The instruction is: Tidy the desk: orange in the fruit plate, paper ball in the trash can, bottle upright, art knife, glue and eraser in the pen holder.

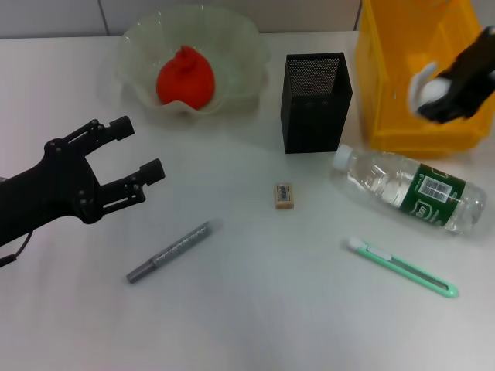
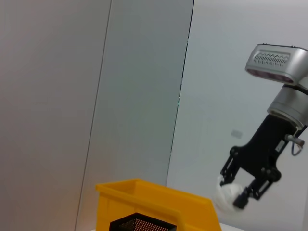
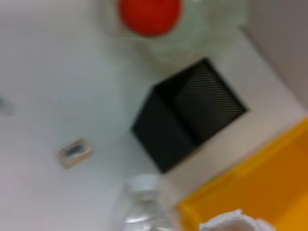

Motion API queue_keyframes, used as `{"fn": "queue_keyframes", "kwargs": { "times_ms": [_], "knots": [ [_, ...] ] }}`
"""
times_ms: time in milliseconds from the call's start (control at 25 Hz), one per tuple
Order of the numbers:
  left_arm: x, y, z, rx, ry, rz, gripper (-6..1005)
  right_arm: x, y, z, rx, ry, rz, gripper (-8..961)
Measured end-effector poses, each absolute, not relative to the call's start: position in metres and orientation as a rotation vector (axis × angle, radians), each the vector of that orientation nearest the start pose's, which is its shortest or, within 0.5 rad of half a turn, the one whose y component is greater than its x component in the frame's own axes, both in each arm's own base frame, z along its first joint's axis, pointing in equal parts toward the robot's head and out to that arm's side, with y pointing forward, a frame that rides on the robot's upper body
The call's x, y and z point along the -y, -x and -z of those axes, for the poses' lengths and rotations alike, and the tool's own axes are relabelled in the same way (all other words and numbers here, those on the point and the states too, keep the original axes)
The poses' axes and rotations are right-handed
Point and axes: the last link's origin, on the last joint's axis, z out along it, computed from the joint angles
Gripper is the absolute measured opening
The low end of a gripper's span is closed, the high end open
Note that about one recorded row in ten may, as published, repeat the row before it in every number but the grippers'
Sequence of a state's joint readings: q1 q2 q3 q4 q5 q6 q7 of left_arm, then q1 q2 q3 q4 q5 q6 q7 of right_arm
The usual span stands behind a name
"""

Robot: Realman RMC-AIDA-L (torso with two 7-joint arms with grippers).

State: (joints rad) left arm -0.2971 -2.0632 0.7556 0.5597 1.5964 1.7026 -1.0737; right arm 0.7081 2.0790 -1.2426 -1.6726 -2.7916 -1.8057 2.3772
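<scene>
We are seeing the orange (image 1: 186, 78) sitting in the fruit plate (image 1: 240, 39) at the back left, the pen holder (image 1: 315, 102) standing to its right, and the trash can (image 1: 414, 73) beyond that. The bottle (image 1: 410, 190) is lying in front of the trash can, the art knife (image 1: 402, 267) nearer still, the eraser (image 1: 284, 195) centrally and the glue (image 1: 170, 251) front left.

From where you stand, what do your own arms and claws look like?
Both grippers are matte black, built from jointed linkage bars ending in two slim fingers: the left gripper and the right gripper. The right arm's wrist above it is a silver-grey cylinder with a ribbed grey cap.
</scene>
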Motion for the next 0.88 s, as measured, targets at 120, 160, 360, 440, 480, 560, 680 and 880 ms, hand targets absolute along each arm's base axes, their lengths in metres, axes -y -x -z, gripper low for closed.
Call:
{"fn": "queue_keyframes", "kwargs": {
  "times_ms": [120, 160, 360, 440, 480, 560, 680, 880],
  "knots": [
    [-0.268, 0.292, -0.019, 0.458, 2.451, 1.073, 860, -0.367, -0.139, -0.091, -0.472, 2.454, 0.54, 473],
    [-0.268, 0.292, -0.019, 0.46, 2.45, 1.071, 860, -0.369, -0.143, -0.093, -0.461, 2.443, 0.524, 473],
    [-0.268, 0.292, -0.018, 0.463, 2.449, 1.073, 860, -0.388, -0.172, -0.086, -0.392, 2.404, 0.464, 492],
    [-0.267, 0.292, -0.015, 0.482, 2.449, 1.085, 860, -0.391, -0.176, -0.083, -0.381, 2.405, 0.444, 510],
    [-0.267, 0.292, -0.015, 0.482, 2.449, 1.085, 860, -0.395, -0.179, -0.081, -0.372, 2.405, 0.424, 520],
    [-0.267, 0.292, -0.014, 0.488, 2.45, 1.088, 860, -0.404, -0.186, -0.076, -0.359, 2.383, 0.385, 538],
    [-0.267, 0.293, -0.014, 0.494, 2.448, 1.087, 860, -0.408, -0.19, -0.074, -0.353, 2.373, 0.379, 567],
    [-0.267, 0.294, -0.014, 0.506, 2.444, 1.086, 860, -0.41, -0.19, -0.071, -0.339, 2.375, 0.382, 645]
  ]
}}
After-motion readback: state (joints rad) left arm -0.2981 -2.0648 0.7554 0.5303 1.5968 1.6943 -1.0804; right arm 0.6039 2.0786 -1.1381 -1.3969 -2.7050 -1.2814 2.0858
